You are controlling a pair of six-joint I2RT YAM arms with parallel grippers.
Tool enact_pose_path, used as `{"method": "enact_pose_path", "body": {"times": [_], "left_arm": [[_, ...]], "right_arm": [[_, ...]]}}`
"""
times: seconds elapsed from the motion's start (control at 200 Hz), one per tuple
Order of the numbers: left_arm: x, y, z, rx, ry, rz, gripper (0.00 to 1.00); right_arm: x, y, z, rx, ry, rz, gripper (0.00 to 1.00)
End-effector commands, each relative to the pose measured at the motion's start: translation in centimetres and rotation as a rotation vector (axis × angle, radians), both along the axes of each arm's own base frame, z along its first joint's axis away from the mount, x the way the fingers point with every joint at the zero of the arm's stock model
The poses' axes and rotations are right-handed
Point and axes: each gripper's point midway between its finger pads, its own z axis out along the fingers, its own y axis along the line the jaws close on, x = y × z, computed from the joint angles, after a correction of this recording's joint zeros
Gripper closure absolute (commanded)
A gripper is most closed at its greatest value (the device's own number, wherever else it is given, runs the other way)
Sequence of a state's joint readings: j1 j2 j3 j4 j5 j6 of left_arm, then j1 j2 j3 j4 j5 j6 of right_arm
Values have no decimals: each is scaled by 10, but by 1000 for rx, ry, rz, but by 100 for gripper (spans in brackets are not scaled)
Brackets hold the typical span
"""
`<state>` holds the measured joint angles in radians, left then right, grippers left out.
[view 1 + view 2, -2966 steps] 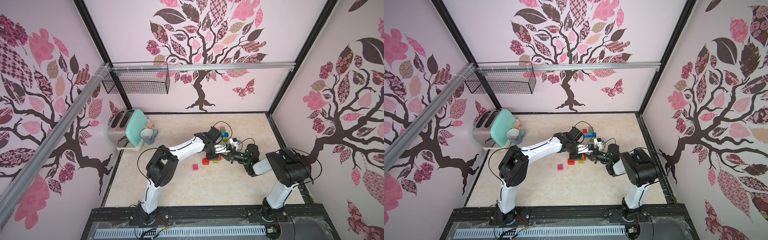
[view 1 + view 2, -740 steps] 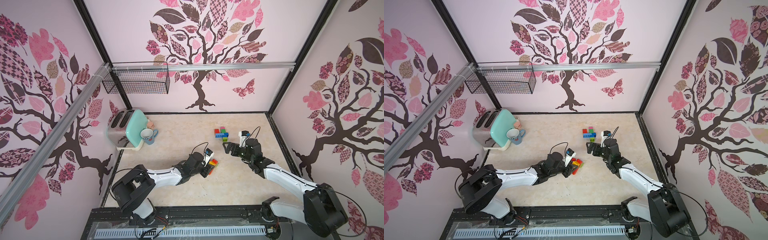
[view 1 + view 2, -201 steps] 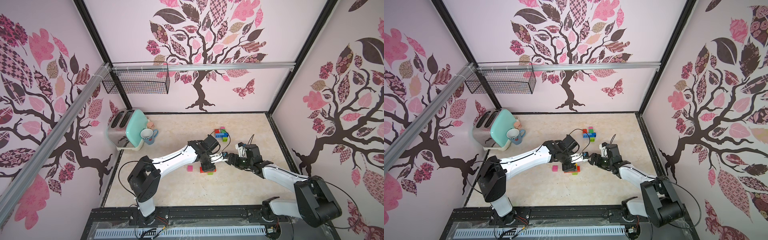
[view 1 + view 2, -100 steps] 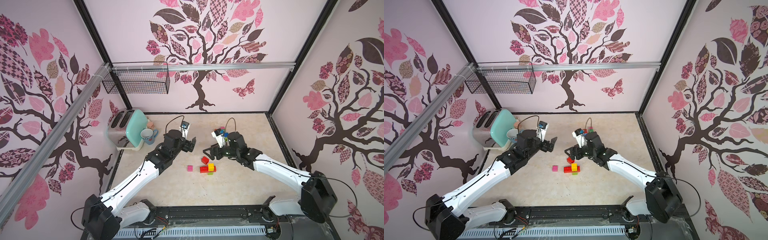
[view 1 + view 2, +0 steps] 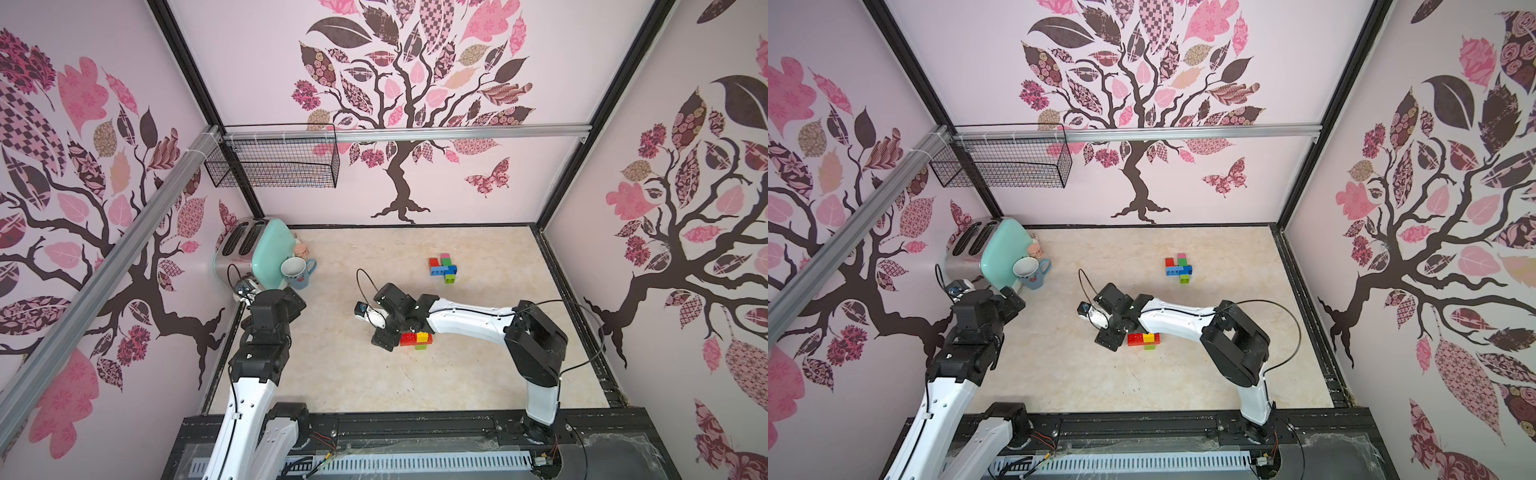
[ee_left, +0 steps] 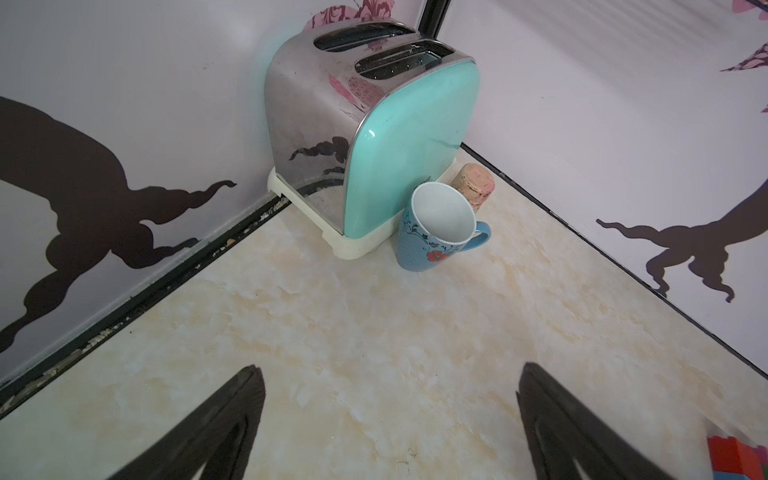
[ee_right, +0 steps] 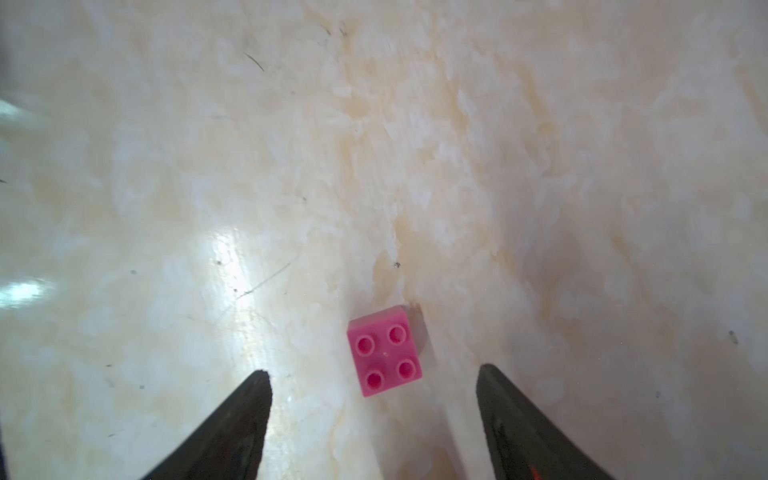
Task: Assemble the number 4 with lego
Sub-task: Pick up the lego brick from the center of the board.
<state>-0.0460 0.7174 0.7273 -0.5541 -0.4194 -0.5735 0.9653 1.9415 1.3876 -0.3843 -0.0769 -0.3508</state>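
Pink lego brick [image 7: 384, 351] is lying studs-up and skewed between the parted jaws of the right gripper [image 7: 372, 370], just beside the red-yellow-green row [image 5: 417, 338], so closing is likely risking spinning it away or knocking that row, while the left gripper [image 6: 386, 370], jaws wide apart, is hovering well apart from the row.

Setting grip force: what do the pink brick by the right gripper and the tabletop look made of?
Pink brick: likely hard moulded plastic, slight sheen, crisp studs and edges.
Tabletop: glossy marble-patterned surface with glare; laminate or stone, cannot tell.
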Motion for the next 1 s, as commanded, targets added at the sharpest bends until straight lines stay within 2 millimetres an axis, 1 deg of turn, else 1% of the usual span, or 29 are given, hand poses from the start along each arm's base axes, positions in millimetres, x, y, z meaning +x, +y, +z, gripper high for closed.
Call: {"method": "enact_pose_path", "body": {"times": [0.0, 0.06, 0.125, 0.21, 0.35, 0.37, 0.46, 0.65, 0.805, 0.99], "left_arm": [[-1, -8, -21, -44, 75, -34, 2], [3, -11, -24, -50, 98, -47, 2], [8, -14, -26, -48, 127, -69, 2], [11, -16, -29, -46, 166, -87, 2], [13, -18, -30, -47, 177, -97, 2], [13, -17, -31, -47, 175, -97, 2], [13, -17, -30, -46, 168, -97, 2], [14, -19, -31, -45, 168, -108, 2], [16, -21, -34, -54, 178, -119, 2], [18, -23, -36, -60, 184, -126, 2]], "right_arm": [[8, -15, -19, -155, -31, 53, 19], [0, -14, -27, -179, 9, 110, 20], [-8, -11, -31, -186, 55, 158, 20], [-9, -5, -34, -172, 74, 177, 23], [-6, 4, -40, -153, 76, 184, 27], [-6, 5, -42, -153, 80, 185, 28], [-4, 7, -47, -152, 79, 185, 39], [0, 9, -56, -179, 77, 189, 48], [-1, 10, -53, -168, 80, 192, 57], [-2, 13, -45, -137, 78, 193, 59]]}}
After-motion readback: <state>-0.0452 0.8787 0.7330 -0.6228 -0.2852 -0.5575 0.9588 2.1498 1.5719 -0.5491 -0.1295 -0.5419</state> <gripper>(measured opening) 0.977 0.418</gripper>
